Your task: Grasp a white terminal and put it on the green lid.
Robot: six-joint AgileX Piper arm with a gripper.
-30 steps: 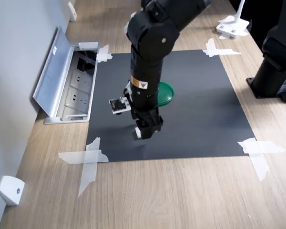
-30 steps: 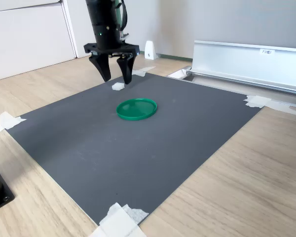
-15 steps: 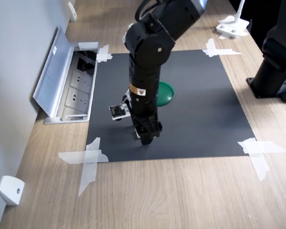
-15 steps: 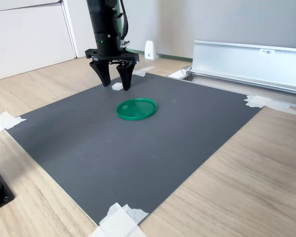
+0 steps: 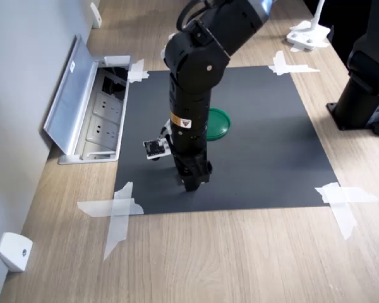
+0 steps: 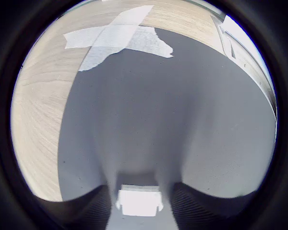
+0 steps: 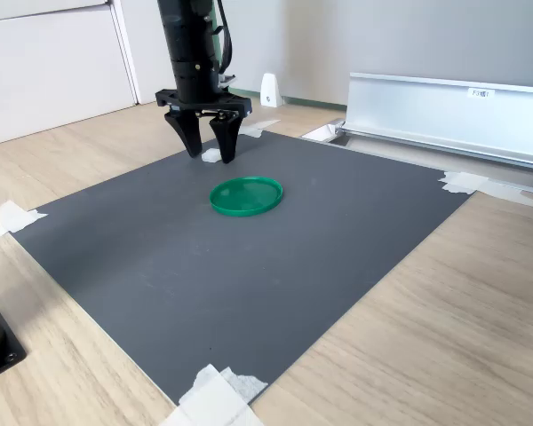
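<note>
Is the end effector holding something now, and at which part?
Nothing is held yet: the open end effector only straddles the white terminal on the mat.

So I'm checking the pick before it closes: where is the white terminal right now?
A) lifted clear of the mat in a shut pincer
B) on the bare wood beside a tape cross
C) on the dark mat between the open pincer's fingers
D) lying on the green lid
C: the wrist view shows the white terminal on the dark mat between the pincer fingers, apart from the green lid.
</note>
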